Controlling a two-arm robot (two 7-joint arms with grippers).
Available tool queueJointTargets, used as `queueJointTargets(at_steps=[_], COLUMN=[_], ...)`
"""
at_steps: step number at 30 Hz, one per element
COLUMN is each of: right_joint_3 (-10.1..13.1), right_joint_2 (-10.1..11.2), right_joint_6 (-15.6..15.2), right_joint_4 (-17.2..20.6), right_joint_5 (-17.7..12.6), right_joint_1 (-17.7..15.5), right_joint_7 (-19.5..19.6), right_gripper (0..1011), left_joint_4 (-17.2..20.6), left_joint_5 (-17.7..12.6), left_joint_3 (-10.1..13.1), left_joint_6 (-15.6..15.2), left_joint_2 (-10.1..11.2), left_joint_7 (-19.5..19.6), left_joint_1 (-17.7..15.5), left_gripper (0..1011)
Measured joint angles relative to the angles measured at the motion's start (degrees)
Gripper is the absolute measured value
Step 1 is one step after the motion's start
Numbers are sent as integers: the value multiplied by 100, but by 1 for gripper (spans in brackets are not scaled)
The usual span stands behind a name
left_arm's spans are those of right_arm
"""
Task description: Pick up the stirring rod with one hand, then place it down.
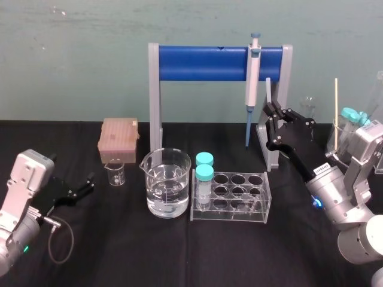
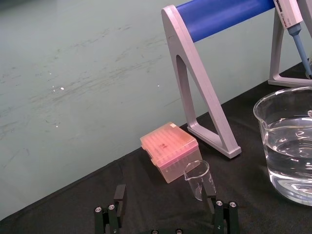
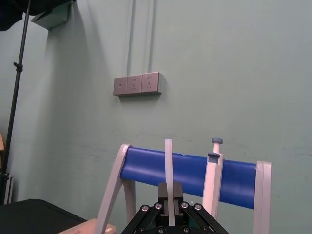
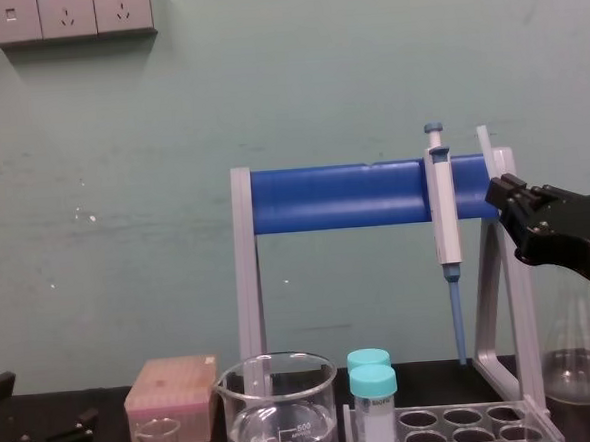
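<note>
The left pincer (image 1: 88, 184) rests with its fingers apart, low over the desk (image 1: 119, 251) and well to the left of the blue-barred stand (image 1: 203, 63). Its arm is folded back, which looks like an idle pose that leaves the work to the other arm. In front of the stand's left leg sits a large beaker (image 1: 166, 190) of water.

At the stand's right leg the right pincer (image 1: 270, 113) is clamped on the stirring rod (image 1: 268, 88). The rod stands upright, and its top rises above the fingers just right of the pipette (image 1: 253, 66) that hangs from the stand's bar. With the rod clear of the desk, the lift seems done and the setting down remains. The right arm slopes up and inward from the stand's right, wrist tipped upward. Holding the thin rod upright probably keeps it clear of the pipette.
</note>
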State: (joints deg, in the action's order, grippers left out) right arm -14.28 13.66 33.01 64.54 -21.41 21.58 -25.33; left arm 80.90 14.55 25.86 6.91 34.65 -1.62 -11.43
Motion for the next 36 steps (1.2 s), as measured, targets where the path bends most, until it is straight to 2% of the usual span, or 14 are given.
queueJointTargets(at_steps=[36], right_joint_3=[-22], right_joint_2=[8], right_joint_6=[56], right_joint_4=[0], right_joint_5=[-27], right_joint_1=[17], right_joint_7=[-31], right_gripper=[57], left_joint_4=[0], left_joint_5=[0], left_joint_3=[0], left_joint_6=[0], left_joint_2=[0], left_joint_7=[0], left_joint_1=[0], left_gripper=[1000])
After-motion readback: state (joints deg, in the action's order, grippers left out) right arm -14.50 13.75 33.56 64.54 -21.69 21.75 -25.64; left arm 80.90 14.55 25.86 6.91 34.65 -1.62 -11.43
